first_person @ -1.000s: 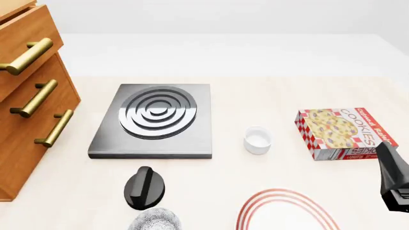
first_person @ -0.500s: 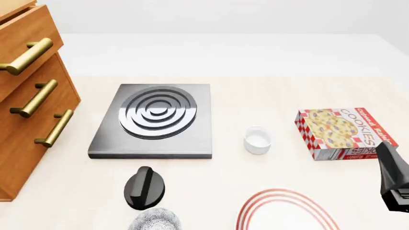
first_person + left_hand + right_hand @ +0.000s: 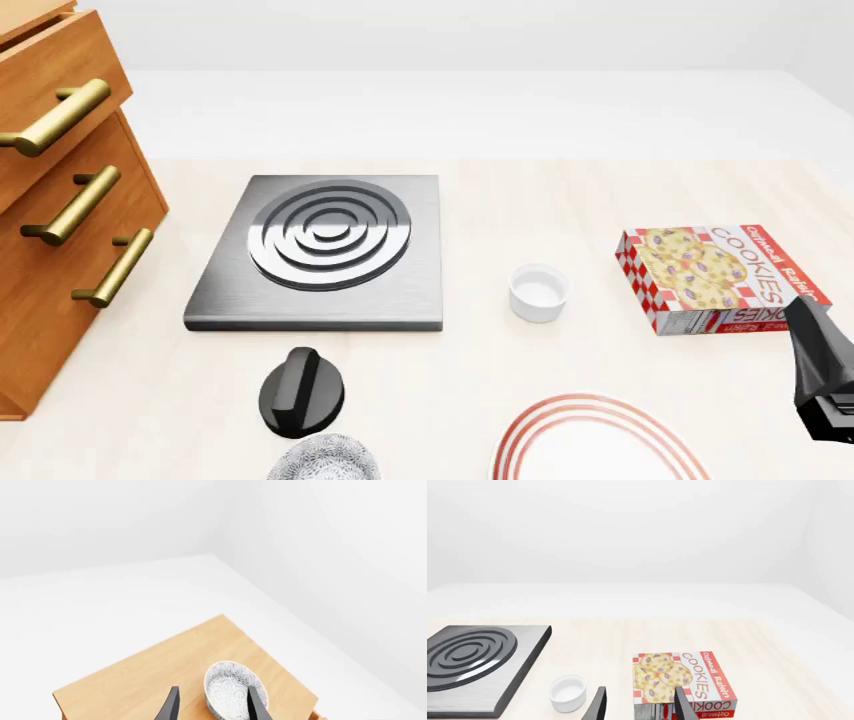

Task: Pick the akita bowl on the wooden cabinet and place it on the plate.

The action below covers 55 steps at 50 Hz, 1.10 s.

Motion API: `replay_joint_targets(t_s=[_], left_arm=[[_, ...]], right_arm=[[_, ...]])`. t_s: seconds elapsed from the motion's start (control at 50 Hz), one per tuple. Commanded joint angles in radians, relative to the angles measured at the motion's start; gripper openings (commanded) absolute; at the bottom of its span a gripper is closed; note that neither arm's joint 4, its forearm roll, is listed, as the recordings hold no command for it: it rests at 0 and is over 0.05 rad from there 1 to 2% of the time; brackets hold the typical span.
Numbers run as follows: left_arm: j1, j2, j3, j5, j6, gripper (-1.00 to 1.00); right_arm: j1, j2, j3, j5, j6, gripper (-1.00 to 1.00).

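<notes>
White cup [image 3: 539, 293] not shifted

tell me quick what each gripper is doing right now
Left gripper: open, one finger over the akita bowl on the wooden cabinet, nothing held.
Right gripper: open, empty.

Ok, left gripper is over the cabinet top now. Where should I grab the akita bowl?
Take the akita bowl by its rim, coming straight down. It sits upright and open on the wooden cabinet, and the left gripper already has one finger over the inside and the other outside, so the near wall looks easiest to pinch.
</notes>
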Motion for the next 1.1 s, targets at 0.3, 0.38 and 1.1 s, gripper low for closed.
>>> replay_joint_targets(t_s=[0.3,0.38,1.1], left_arm=[[-0.023,0.058,0.009,-0.023,-0.014,1.0],[-0.019,0.073,0.014,-0.03,-0.022,1.0],[-0.044,0.137,0.031,-0.067,-0.032,1.0]], right_arm=[[0.0,0.0,0.0,0.0,0.0,1.0],[0.0,0.0,0.0,0.0,0.0,1.0],[0.0,0.0,0.0,0.0,0.0,1.0]])
